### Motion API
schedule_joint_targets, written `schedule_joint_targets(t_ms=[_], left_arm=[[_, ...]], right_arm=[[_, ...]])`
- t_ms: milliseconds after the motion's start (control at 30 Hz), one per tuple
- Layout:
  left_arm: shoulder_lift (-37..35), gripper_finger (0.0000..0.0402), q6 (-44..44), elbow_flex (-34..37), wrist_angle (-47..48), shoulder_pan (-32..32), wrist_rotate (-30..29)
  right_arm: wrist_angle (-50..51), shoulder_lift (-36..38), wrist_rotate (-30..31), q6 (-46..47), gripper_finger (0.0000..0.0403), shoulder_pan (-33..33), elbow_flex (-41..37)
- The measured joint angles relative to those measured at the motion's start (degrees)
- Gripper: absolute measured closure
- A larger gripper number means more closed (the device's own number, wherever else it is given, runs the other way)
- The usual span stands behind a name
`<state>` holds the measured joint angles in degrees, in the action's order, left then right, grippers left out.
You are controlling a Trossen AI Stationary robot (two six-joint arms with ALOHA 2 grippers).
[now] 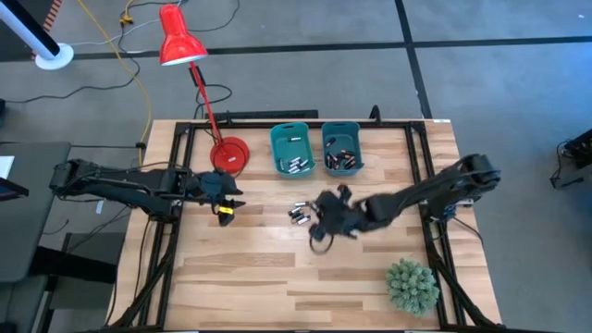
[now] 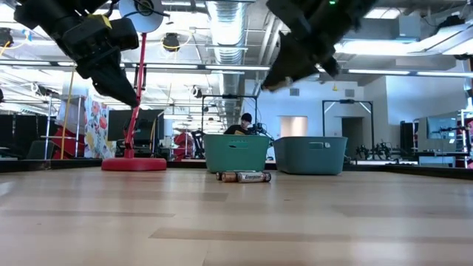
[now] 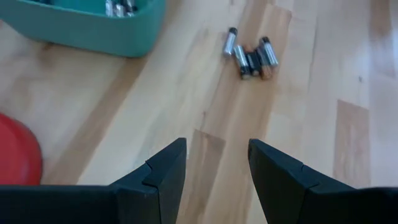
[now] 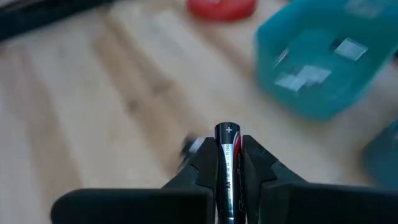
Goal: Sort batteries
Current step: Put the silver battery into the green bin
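A small heap of batteries (image 1: 298, 215) lies on the wooden table in front of two teal bins (image 1: 292, 151) (image 1: 341, 148), both holding more cells. The heap also shows in the left wrist view as batteries (image 3: 250, 56) and in the low view as batteries (image 2: 244, 176). My right gripper (image 4: 228, 152) hovers just right of the heap, shut on a single dark battery with a red label. My left gripper (image 3: 214, 168) is open and empty, held above the table left of the heap, near the lamp base. My right gripper pinches one battery (image 4: 228, 134) between its two fingers (image 4: 255, 162). The cell lies along the fingers, and its plus end sticks out past their tips. In the low view the gripper (image 2: 277, 81) is well above the table, so the battery is lifted clear.
A red desk lamp stands with its round base (image 1: 229, 154) left of the bins, close to my left gripper. A green plant ball (image 1: 412, 285) sits at the table's near right corner. Bare wood lies along the near side. A person shows far behind the bins.
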<state>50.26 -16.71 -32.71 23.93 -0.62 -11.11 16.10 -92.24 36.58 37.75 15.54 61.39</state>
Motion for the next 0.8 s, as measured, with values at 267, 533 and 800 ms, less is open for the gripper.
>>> schedule_joint_targets(t_ms=[267,533,800], left_arm=[[2.5,0.0233,0.4,0.0,-3.8,0.0,-3.5],[10.8,0.0233,-1.2,0.0,-7.4,0.0,-4.5],[16.0,0.0233,-4.1,0.0,-9.7,0.0,-5.1]], right_arm=[[-3.1,5.9,-13.3,-15.7,0.0360,-15.6,1.4],[1.1,-5.6,-28.4,-29.5,0.0360,-28.2,14.5],[17.6,-22.9,-33.6,-35.0,0.0360,-34.9,33.1]])
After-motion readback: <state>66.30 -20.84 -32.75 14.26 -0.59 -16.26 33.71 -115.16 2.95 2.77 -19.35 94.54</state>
